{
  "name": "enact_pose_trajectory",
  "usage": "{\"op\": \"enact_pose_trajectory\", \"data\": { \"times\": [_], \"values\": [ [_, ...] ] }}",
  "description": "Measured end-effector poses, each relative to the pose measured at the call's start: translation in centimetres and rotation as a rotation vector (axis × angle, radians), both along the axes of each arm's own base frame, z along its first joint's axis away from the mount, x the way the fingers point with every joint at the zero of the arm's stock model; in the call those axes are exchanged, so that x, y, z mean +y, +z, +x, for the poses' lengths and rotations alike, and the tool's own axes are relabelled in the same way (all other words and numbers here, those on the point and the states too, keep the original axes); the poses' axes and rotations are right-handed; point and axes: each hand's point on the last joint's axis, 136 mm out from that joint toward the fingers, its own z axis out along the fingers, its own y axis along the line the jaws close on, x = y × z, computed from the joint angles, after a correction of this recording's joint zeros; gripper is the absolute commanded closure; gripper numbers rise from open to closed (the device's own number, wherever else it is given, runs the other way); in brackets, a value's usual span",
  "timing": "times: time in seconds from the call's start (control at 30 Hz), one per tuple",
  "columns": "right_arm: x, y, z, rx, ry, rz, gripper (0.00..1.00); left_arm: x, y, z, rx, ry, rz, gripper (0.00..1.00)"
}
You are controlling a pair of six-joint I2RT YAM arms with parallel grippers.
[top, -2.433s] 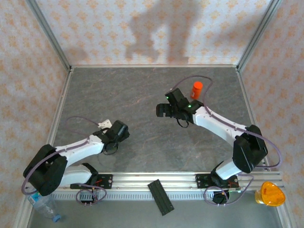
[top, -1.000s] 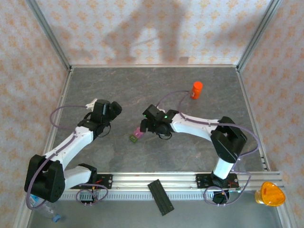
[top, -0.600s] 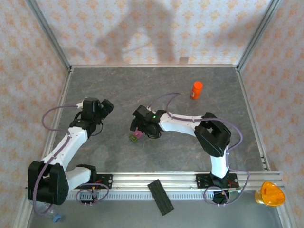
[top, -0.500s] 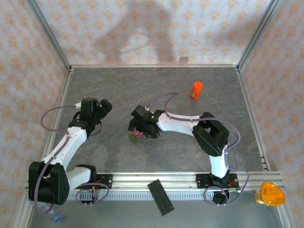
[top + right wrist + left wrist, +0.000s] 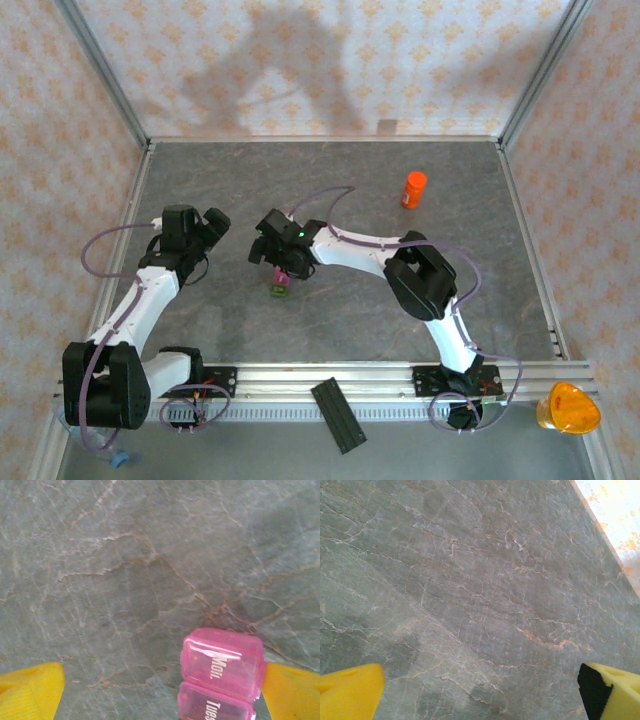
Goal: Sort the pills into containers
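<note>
Right tool [image 5: 161, 694] apart, containers [image 5: 222, 667] between its fingers [image 5: 30, 690] | left tool [image 5: 480, 692] apart above table [image 5: 470, 580]

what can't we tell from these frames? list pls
- containers, right wrist view: cut off by the bottom edge after "Tues"; box count unknown.
- containers, top view: too small and partly under the right arm; pills inside unreadable.
- right fingers, right wrist view: touching the containers or just beside them, unclear at the frame corner.
- orange bottle, top view: too small to see contents.
</note>
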Motion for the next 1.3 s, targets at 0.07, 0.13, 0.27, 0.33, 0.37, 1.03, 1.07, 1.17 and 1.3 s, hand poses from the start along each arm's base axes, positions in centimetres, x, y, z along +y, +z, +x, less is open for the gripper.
{"op": "enact_pose_trajectory", "data": {
  "times": [0.07, 0.13, 0.27, 0.33, 0.37, 1.03, 1.07, 1.17, 1.3],
  "values": [
    [0.5, 0.3, 0.4, -0.008, 0.014, -0.005, 0.0, 0.0, 0.0, 0.0, -0.001, 0.0, -0.005, 0.0],
    [0.7, 0.5, 0.7, -0.017, 0.026, -0.017, 0.01, 0.2, 0.0, 0.0, -0.001, 0.004, -0.007, 0.0],
    [-0.3, 0.5, 0.8, -0.044, 0.039, -0.088, 0.03, 0.7, 0.0, 0.0, -0.003, 0.019, -0.011, 0.0],
    [-1.3, 0.1, 0.5, -0.051, 0.048, -0.145, 0.03, 1.0, 0.1, 0.0, -0.006, 0.026, -0.015, 0.0],
    [-1.8, -0.2, 0.3, -0.055, 0.056, -0.18, 0.05, 1.1, 0.1, 0.0, -0.007, 0.028, -0.019, 0.0],
    [-1.1, -1.8, -4.8, -0.109, 0.245, -0.413, 0.22, 1.6, 0.1, 0.1, -0.012, 0.033, -0.041, 0.0],
    [-1.1, -1.9, -4.8, -0.108, 0.247, -0.416, 0.23, 1.6, 0.1, 0.1, -0.012, 0.033, -0.041, 0.0],
    [-1.1, -2.5, -4.9, -0.102, 0.256, -0.427, 0.26, 1.6, 0.1, 0.1, -0.012, 0.034, -0.041, 0.0],
    [-1.3, -3.4, -5.0, -0.093, 0.267, -0.443, 0.31, 1.5, 0.1, 0.1, -0.012, 0.033, -0.041, 0.0]
  ]
}}
